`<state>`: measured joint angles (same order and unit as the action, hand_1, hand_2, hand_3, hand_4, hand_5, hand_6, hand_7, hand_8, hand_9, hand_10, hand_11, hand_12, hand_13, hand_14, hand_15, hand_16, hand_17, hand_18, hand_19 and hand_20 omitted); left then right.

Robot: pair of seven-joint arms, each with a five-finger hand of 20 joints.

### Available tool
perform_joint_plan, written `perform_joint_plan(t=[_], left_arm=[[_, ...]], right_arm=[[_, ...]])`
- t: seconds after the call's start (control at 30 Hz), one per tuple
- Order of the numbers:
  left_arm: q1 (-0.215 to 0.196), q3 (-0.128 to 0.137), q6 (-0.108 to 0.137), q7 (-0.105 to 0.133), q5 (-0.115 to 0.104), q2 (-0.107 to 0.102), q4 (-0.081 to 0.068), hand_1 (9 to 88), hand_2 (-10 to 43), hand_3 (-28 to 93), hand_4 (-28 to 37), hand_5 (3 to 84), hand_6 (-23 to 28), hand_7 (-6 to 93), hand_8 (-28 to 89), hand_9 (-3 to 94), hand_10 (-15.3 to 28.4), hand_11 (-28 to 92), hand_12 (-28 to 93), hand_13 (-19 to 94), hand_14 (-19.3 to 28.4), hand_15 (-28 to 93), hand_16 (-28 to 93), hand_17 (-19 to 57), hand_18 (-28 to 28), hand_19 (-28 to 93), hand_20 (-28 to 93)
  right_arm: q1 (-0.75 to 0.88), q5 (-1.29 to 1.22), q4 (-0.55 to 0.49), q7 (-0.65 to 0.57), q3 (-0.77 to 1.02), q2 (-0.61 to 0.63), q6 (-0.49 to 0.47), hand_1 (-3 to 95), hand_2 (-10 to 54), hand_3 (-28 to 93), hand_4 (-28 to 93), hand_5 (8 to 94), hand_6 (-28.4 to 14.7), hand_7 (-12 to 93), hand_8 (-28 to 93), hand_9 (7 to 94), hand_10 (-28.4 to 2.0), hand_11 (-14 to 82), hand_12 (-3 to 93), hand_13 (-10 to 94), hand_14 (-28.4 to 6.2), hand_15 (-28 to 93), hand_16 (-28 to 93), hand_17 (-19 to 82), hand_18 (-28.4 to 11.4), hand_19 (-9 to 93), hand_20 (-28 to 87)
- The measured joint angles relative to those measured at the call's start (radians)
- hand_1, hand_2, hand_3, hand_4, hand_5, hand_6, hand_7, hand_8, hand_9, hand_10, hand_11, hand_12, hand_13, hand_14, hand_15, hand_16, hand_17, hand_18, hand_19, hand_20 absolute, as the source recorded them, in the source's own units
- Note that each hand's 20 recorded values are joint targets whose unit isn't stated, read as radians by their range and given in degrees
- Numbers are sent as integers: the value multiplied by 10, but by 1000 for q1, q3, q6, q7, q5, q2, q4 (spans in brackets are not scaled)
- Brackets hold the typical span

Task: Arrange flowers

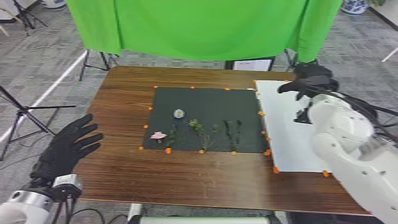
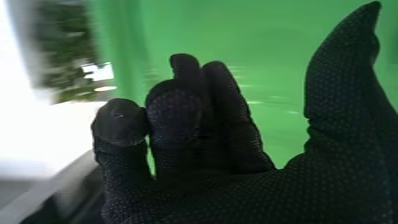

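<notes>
Find the pink flower [image 1: 158,135] on the black mat [image 1: 206,97], near its near left corner, just left of the left stem [image 1: 171,137]. See the pale flower [image 1: 179,114] farther up the mat, left of its middle. To the right of the left stem, note the middle sprig [image 1: 202,134], green with small yellowish tops, then the right stems [image 1: 233,134], dark green and slender. All laid lengthwise, near ends close to the mat's near edge.

Mark the mat as lying on the brown table [image 1: 133,172], with the white board [image 1: 293,150] just beside it on the right. Count in orange markers [image 1: 276,170] along the edges of both.

See the right hand [image 1: 313,79] at the far right of the table, above the far part of the board, forearm slanting in over the board's right side. In the right wrist view, find the right hand [image 2: 222,192] partly open, thumb well apart from the slightly bent, relaxed fingers, holding nothing. Against the board, beside that forearm, note a dark shape [image 1: 303,117], partly hidden; cannot tell what.

See the left hand [image 1: 62,152] over the table's left edge, wide, fingers straight and spread, holding nothing. Beyond the table's far edge, note the green cloth [image 1: 204,30].
</notes>
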<state>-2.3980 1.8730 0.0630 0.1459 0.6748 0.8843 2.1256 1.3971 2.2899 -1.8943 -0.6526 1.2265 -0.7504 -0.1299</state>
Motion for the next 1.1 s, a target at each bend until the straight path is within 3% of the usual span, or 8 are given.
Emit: perform_joint_plan(t=[0.1, 0.2, 0.4, 0.7, 0.87, 0.97, 1.0, 1.1], left_arm=[[-4, 3, 0, 0, 0, 4, 1, 270, -17, 695, -255, 239, 27, 231, -123, 202, 122, 244, 170, 169, 161, 388, -14, -96, 224, 425, 117], [-4, 3, 0, 0, 0, 5, 1, 270, -16, 694, -256, 239, 27, 232, -123, 202, 122, 244, 170, 169, 162, 389, -13, -96, 224, 425, 117], [-4, 2, 0, -1, 0, 5, 1, 269, -17, 695, -257, 239, 27, 232, -124, 202, 122, 246, 170, 169, 161, 387, -14, -96, 224, 425, 118], [-2, 2, -1, -2, 0, 3, 0, 269, -16, 695, -257, 239, 26, 232, -124, 202, 121, 245, 169, 169, 161, 389, -12, -96, 223, 424, 118], [-1, 1, -1, -3, 0, 1, 0, 270, -15, 695, -257, 239, 26, 232, -124, 202, 121, 245, 169, 169, 162, 390, -13, -96, 224, 424, 118], [0, 1, -2, -4, 0, 1, 0, 270, -15, 694, -257, 239, 26, 233, -124, 202, 121, 245, 170, 169, 161, 389, -14, -96, 224, 424, 119], [0, 1, -3, -4, 0, 0, -1, 270, -15, 694, -256, 239, 26, 233, -124, 202, 122, 247, 170, 169, 162, 389, -14, -96, 224, 424, 119], [1, 1, -3, -5, 0, 0, -1, 270, -15, 694, -256, 238, 26, 233, -125, 202, 122, 246, 169, 169, 161, 389, -14, -96, 224, 424, 119]], right_arm=[[127, -3, -17, -38, 128, 55, 2, 255, -95, 843, -283, 436, -64, 277, -122, 497, -134, 218, 215, 627, -80, 842, 255, 341, -207, 932, 574], [228, -6, -11, -46, 219, 74, 10, 303, -95, 857, -281, 487, -27, 300, -145, 546, -105, 226, 210, 637, -77, 841, 251, 338, -206, 932, 566], [341, 8, 42, -47, 254, 81, 21, 306, -95, 858, -282, 495, -25, 306, -153, 547, -105, 222, 208, 641, -75, 840, 255, 338, -206, 932, 565], [355, 14, 121, -67, 213, 88, 9, 314, -95, 864, -283, 499, -37, 280, -150, 542, -106, 214, 204, 645, -68, 840, 255, 341, -203, 932, 563], [331, 34, 165, -70, 186, 93, 15, 355, -95, 872, -282, 509, -19, 312, -160, 567, -97, 224, 201, 664, -61, 838, 254, 356, -199, 932, 565], [314, 34, 194, -68, 171, 97, 26, 388, -95, 862, -283, 554, 8, 354, -161, 629, -81, 239, 203, 693, -57, 828, 267, 374, -194, 932, 575], [309, 34, 204, -65, 165, 99, 34, 436, -95, 815, -282, 580, 15, 416, -82, 701, -68, 183, 280, 710, -54, 822, 274, 386, -194, 932, 582], [294, 42, 238, -51, 140, 106, 82, 491, -95, 796, -283, 667, 31, 446, -33, 819, -48, 93, 373, 744, -47, 813, 281, 419, -195, 932, 603]])
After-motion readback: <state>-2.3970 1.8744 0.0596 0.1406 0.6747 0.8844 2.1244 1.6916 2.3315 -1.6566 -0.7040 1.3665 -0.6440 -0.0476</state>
